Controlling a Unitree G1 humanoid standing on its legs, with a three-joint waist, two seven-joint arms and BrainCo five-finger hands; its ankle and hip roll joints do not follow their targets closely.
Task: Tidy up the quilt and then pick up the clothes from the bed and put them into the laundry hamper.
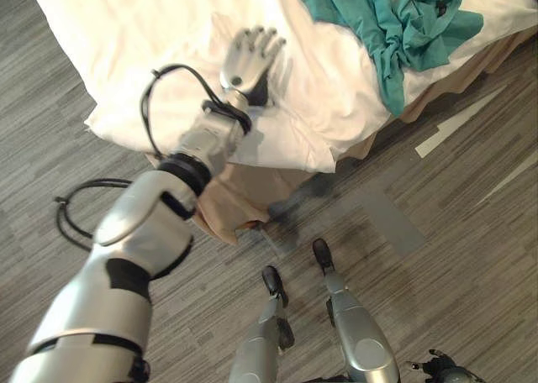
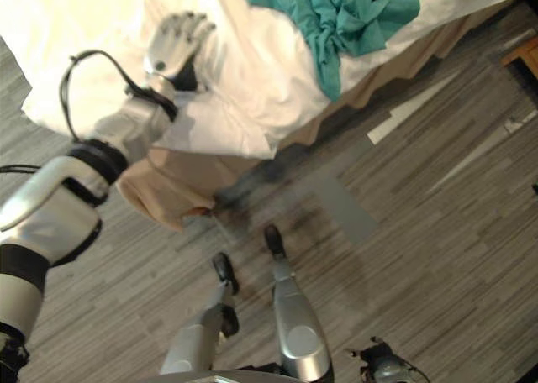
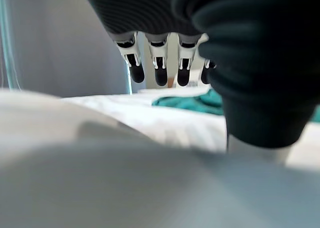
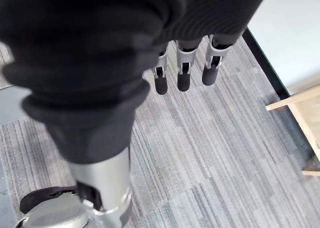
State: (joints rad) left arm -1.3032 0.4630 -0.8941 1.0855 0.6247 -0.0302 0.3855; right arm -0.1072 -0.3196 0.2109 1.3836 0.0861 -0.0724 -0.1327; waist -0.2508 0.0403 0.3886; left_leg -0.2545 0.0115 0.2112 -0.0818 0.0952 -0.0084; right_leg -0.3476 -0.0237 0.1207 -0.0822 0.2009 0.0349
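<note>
The left hand [image 1: 250, 57] is seen at the upper centre of the left eye view, held with straight fingers just above the white rumpled quilt [image 1: 168, 47]. The crumpled teal clothes [image 1: 395, 22] are heaped on the bed at the upper right (well apart from that hand). The right hand [image 4: 182, 63] is held with relaxed fingers over the grey wood-grain floor [image 4: 210, 148], holding nothing.

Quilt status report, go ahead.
Left hand open, just above white quilt. Right hand open, hanging over floor. Teal clothes on bed, untouched.

No legible text or signs
</note>
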